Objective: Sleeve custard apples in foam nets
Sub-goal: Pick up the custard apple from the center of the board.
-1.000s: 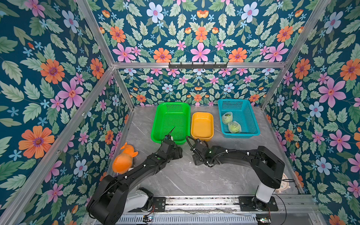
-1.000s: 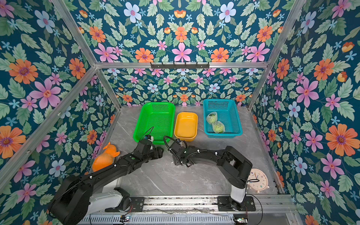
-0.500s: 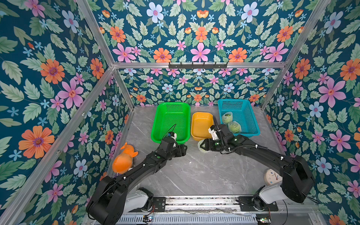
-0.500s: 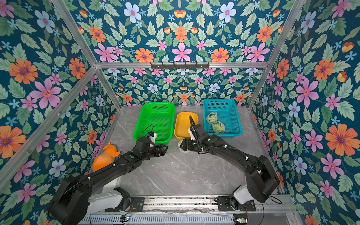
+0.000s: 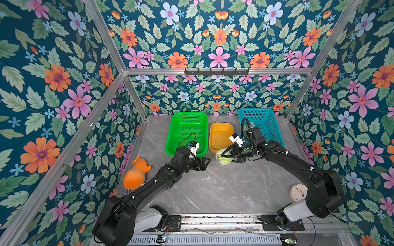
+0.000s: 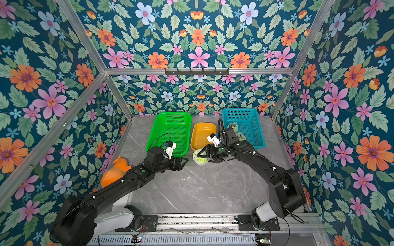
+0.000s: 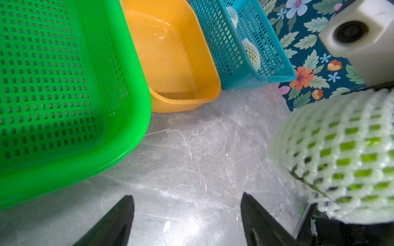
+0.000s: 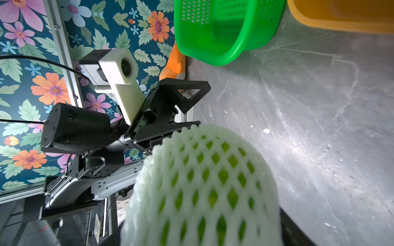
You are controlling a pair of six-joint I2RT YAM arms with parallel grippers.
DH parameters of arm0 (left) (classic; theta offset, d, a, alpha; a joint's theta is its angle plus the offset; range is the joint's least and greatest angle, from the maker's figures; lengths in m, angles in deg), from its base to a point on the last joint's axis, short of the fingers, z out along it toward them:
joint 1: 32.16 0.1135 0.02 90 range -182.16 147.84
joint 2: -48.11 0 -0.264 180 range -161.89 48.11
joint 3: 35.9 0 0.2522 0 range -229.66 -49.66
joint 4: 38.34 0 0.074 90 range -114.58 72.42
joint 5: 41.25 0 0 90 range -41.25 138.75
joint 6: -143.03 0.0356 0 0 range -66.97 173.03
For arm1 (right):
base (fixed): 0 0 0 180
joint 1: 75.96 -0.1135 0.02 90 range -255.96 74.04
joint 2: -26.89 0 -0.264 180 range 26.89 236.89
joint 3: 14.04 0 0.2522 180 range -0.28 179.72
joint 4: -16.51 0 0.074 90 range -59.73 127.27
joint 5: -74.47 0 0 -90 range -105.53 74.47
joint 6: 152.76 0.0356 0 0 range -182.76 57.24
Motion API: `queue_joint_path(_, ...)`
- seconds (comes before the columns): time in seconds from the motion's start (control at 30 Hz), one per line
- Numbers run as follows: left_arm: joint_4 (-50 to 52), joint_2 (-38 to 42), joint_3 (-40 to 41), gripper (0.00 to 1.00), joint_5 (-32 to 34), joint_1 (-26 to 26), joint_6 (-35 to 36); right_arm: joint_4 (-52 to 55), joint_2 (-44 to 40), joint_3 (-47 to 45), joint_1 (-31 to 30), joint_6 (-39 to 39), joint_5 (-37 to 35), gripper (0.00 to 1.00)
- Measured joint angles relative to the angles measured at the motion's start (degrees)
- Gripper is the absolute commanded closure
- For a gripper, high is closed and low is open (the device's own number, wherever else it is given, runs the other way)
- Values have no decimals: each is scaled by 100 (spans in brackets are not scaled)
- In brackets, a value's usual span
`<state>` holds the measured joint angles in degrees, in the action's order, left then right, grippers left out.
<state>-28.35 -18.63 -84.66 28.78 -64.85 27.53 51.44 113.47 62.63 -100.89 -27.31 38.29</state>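
Observation:
A custard apple in a whitish foam net [image 5: 223,158] [image 6: 200,158] hangs well above the table in front of the yellow tub, with my right gripper [image 5: 226,157] shut on it. It fills the right wrist view [image 8: 202,187], hiding the fingertips. My left gripper [image 5: 206,164] [image 7: 186,196] stands open and empty a little to the left of it, apart from it, over bare table. The same netted fruit [image 7: 341,157] shows in the left wrist view. Two more netted custard apples [image 7: 251,53] [image 6: 241,136] lie in the blue basket [image 5: 275,127], partly hidden by my right arm.
A green basket [image 5: 181,136] and a yellow tub [image 5: 220,136] stand at the back beside the blue basket. An orange plush toy [image 5: 136,174] lies by the left wall. A small round clock [image 5: 297,192] sits at the front right.
My right arm has swung out and lifted the netted custard apple in front of the yellow tub. My left gripper has opened a little wider.

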Motion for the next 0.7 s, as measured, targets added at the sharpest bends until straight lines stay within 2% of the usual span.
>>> queue_joint_path(0.33,125,205,219,18,221,0,162,-1231,83,-378,446,756,914,34)
queue_joint_path(0.7,101,219,319,18,459,0,157,-2774,83,-721,658,1775,1438,34)
